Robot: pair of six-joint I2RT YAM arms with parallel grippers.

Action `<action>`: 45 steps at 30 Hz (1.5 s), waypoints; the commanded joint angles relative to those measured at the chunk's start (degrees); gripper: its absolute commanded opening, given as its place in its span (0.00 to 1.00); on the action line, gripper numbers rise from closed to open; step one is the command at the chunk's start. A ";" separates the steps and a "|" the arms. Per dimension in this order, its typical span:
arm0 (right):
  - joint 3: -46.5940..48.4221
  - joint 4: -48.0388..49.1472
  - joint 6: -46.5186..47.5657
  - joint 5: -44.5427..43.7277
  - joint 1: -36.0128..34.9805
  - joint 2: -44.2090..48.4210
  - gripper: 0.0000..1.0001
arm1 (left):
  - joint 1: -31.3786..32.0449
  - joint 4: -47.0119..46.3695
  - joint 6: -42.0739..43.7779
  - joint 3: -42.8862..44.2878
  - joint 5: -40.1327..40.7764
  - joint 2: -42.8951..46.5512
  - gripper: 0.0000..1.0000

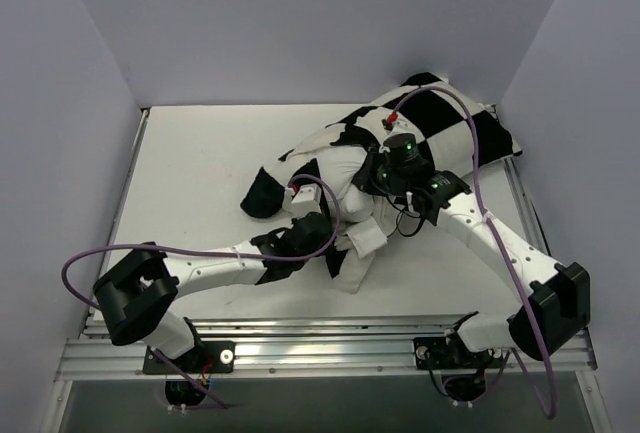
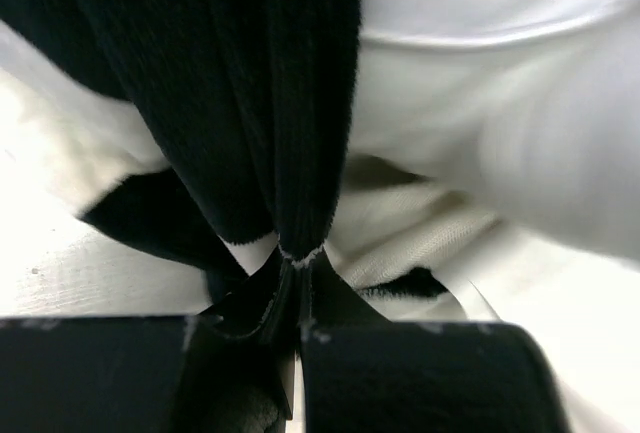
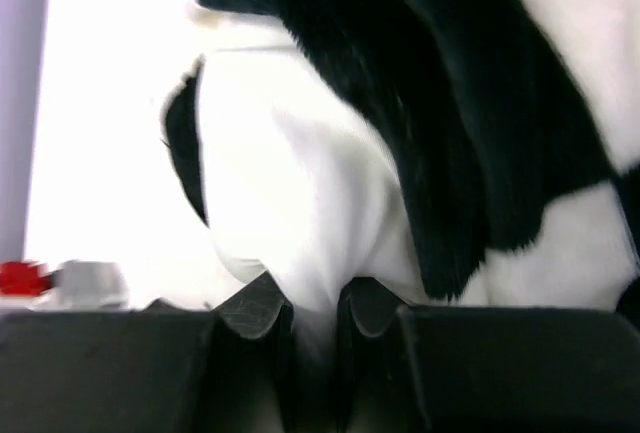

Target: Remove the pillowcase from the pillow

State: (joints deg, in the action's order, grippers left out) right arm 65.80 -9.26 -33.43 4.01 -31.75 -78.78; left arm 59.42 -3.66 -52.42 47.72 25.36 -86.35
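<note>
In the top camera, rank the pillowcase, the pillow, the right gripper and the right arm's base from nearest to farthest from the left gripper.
1. pillowcase: pinched in the jaws of the left gripper.
2. pillow: bare white end just right.
3. right gripper: further right, past that end.
4. right arm's base: near-right table edge, farthest.

A flat white tabletop (image 1: 200,173) lies boxed in on three sides by plain pale-lavender walls (image 1: 320,23). A ribbed silver aluminium rail (image 1: 330,353) runs across the table's near edge, and thin grey metal strips (image 1: 128,185) line its left and right sides. In the right wrist view, a sliver of wall borders the brightly lit tabletop.
</note>
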 commanded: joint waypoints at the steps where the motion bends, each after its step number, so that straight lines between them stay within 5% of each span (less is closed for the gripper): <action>1: 4.07 19.19 -3.48 -0.76 2.04 7.41 0.00 | 1.14 11.39 0.57 1.14 -6.83 -3.56 0.02; 11: -1.28 8.39 0.29 8.28 2.13 15.75 0.00 | -7.11 9.55 1.36 -2.28 0.38 3.20 0.02; 20: -4.36 -9.61 8.20 17.34 2.13 27.62 0.00 | -16.78 2.45 -4.34 -5.01 -1.89 -2.25 0.03; 27: -26.38 -13.78 7.25 16.29 1.95 31.76 0.00 | -16.70 -3.46 -4.36 -9.66 -8.22 1.00 0.13; 29: -29.75 -9.76 5.23 17.69 2.04 32.11 0.00 | -16.62 -3.46 -2.78 -11.25 -9.88 4.94 0.18; 32: -32.31 -4.56 1.18 19.19 1.78 31.50 0.01 | -15.21 -2.23 1.35 -11.43 -11.21 11.53 0.40; 33: -32.14 -3.50 0.65 19.37 1.52 31.15 0.02 | -14.51 -0.40 3.88 -11.08 -11.04 13.38 0.58; 36: -30.04 -3.04 1.52 16.22 0.99 28.96 0.06 | -11.44 6.18 7.41 -8.62 -8.68 21.45 0.82; 40: -27.48 -4.28 3.81 12.25 0.20 25.79 0.06 | -8.80 11.04 12.95 -4.93 -4.63 25.96 0.91; 45: -26.78 -3.14 3.46 8.65 -1.82 24.47 0.05 | -8.62 11.75 22.08 2.79 -2.52 20.71 0.91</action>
State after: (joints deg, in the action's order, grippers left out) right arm 36.91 -13.30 -30.57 17.98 -32.67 -53.32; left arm 50.81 6.26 -38.81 45.41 19.73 -62.02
